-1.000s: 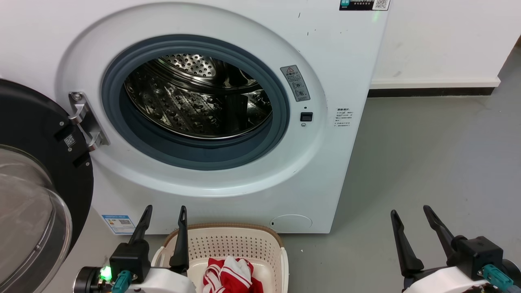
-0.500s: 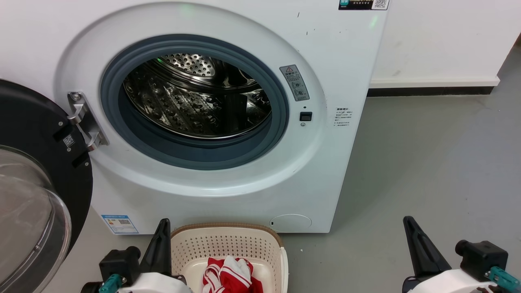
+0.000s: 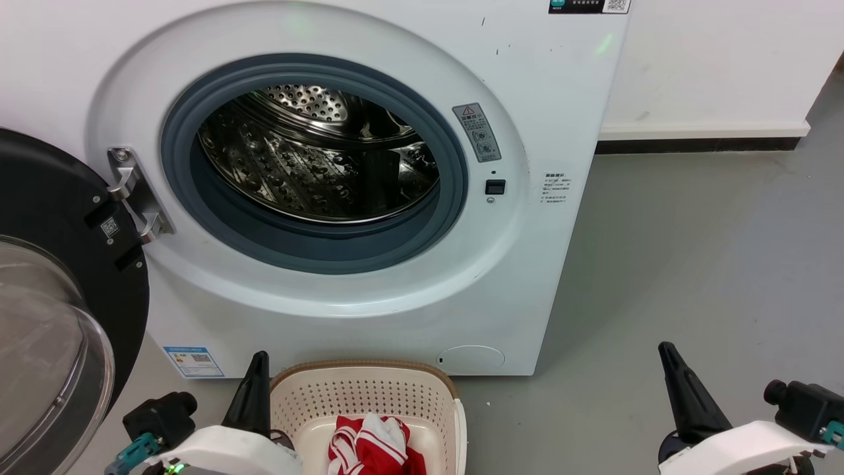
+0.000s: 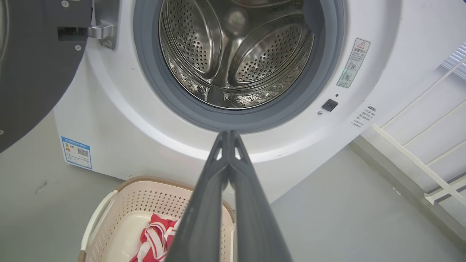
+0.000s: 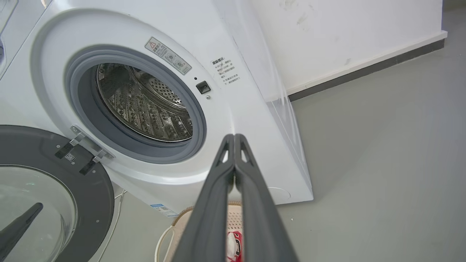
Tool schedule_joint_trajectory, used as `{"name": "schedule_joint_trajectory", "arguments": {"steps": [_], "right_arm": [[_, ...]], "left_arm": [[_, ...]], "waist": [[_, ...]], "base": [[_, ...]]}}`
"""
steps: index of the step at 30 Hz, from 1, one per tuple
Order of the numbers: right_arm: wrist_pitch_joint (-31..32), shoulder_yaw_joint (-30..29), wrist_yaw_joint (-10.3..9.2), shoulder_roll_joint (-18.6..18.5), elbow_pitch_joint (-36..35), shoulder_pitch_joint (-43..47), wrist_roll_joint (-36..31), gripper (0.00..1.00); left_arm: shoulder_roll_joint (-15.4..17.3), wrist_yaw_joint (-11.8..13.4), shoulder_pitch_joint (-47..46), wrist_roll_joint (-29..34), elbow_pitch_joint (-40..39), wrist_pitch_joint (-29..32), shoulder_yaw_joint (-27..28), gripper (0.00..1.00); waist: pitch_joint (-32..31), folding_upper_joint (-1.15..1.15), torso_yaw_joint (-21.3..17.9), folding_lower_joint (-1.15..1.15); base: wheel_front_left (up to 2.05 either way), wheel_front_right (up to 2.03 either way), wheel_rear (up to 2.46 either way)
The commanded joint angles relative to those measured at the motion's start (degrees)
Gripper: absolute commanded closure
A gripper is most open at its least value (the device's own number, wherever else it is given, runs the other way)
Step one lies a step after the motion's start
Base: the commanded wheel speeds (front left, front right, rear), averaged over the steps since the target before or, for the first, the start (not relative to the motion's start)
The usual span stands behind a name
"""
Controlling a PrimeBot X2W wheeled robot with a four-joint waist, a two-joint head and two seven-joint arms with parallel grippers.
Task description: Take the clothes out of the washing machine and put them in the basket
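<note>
Grey floor, smooth, runs back to a white wall. On it stands the washing machine, its door hanging wide open at the left. Steel drum gleams, and I can spot no red inside! Just in front, below the porthole, sits the basket, with the clothes crumpled in it, no clear long axis. Left gripper hovers just beside the basket's left rim, fingers pressed together on nothing. Right gripper is well apart, likewise closed and empty. Left arm's nearer; unloading looks done.

one washing machine, one basket, one clothes heap, two — left pincer, right pincer
</note>
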Motion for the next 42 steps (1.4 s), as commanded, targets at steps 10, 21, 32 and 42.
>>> {"name": "schedule_joint_trajectory", "arguments": {"steps": [10,21,32,42], "right_arm": [[0.4,-0.7,-0.01,-0.8,1.9,-3.6,12.3,1.0],[0.9,-1.3,-0.01,-1.0,3.9,-5.1,21.2,1.0],[1.4,-2.0,-0.01,-1.1,5.7,-6.6,29.1,1.0],[2.0,-2.6,-0.02,-1.1,7.2,-7.7,35.5,1.0]], "left_arm": [[0.4,-1.5,-3.1,-12.0,1.2,1.4,1.5,1.0],[0.3,-2.5,-4.2,-20.8,2.5,2.7,2.6,1.0],[0.1,-3.3,-5.2,-28.6,3.7,3.8,3.7,1.0],[-0.1,-4.1,-6.0,-35.0,4.8,4.9,4.6,1.0]], "waist": [[0.2,0.0,0.0,0.0],[0.4,0.0,0.0,0.0],[0.6,0.0,-0.1,0.0],[0.8,0.0,-0.1,0.0]], "base": [[0.0,0.0,0.0],[0.0,0.0,0.0],[0.0,0.0,0.0],[0.0,0.0,0.0]]}}
